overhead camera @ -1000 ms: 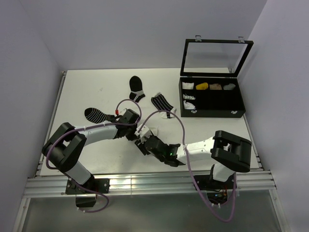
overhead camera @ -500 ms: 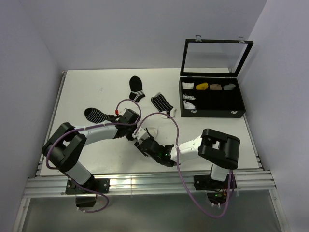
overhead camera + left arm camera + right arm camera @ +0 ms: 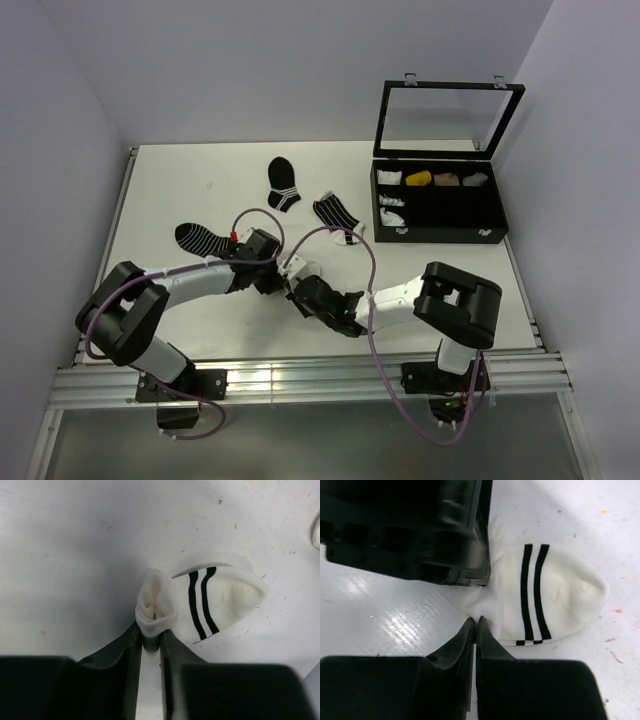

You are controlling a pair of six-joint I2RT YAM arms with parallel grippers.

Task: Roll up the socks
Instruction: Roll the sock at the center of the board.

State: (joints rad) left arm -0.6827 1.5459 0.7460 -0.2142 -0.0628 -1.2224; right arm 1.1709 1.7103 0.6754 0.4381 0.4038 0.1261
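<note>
The right hand (image 3: 476, 625) has just snapped shut. A second ago its jaws stood apart beside the white sock (image 3: 555, 595); now the tips meet on the sock's near edge, with a small fold of fabric apparently pinched between them. Over the same second the right hand has lowered, and both hands still crowd the same spot at the near middle of the counter (image 3: 180, 190).

The left hand (image 3: 150, 640) has just begun to open slightly. Its jaws are still nearly closed around the bunched, rolled end of the white sock (image 3: 220, 600). The two-striped toe end lies flat on the counter, just to the right of the roll in the left wrist view.

With the sock now gripped at two points, the roll has probably only begun. Most of the sock is still unrolled, and the fresh second grip looks meant to steady or feed the fabric.

The black sock with white stripes and a white toe (image 3: 335, 212) lies untouched farther back, left of the open box (image 3: 440, 232).
</note>
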